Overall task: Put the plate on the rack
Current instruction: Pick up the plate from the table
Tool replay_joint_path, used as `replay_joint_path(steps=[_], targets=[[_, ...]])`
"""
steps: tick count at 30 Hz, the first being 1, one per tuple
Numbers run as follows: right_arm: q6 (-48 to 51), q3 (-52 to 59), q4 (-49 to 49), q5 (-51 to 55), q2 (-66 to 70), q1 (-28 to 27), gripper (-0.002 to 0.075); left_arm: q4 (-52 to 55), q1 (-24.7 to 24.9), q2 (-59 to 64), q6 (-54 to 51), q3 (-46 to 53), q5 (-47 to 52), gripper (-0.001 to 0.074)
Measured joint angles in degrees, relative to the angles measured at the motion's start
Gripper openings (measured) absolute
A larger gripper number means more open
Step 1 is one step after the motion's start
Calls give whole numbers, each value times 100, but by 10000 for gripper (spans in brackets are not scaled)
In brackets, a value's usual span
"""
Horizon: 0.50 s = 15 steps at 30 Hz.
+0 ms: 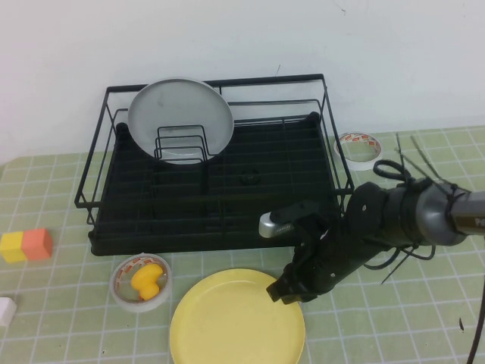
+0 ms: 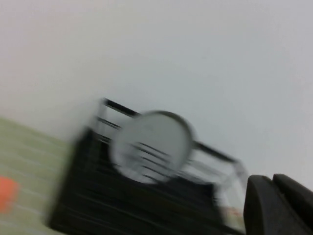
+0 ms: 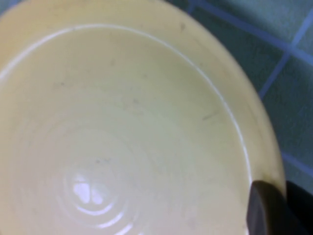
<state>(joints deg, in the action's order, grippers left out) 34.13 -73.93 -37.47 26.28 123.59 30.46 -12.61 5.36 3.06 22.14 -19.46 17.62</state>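
Plate (image 1: 235, 322) flat on bench (image 1: 394, 318), right pincer (image 1: 282, 290) clamped on its rim, left pincer (image 2: 281, 205) closed empty, I read no lettering.

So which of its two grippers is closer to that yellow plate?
The right one. The right gripper is shut on the yellow plate at its rim. The left gripper, shut, is out of the high view, looking toward the black dish rack.
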Motion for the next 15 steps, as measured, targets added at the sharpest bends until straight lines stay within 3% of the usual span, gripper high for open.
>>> replay_joint_path(steps=[4, 6, 9, 13, 15], targets=[[-9, 0, 26, 238, -431, 0, 9, -1448, 0, 0, -25, 0, 352, 7], [-9, 0, 26, 316, -713, 0, 9, -1915, 0, 0, -203, 0, 722, 51], [1, 0, 35, 456, -1181, 0, 9, -2387, 0, 0, -375, 0, 1232, 204], [115, 0, 35, 713, -1810, 15, 9, -2627, 0, 0, -420, 0, 1615, 496], [170, 0, 35, 766, -2074, 79, 9, -2614, 0, 0, -432, 0, 1690, 572]])
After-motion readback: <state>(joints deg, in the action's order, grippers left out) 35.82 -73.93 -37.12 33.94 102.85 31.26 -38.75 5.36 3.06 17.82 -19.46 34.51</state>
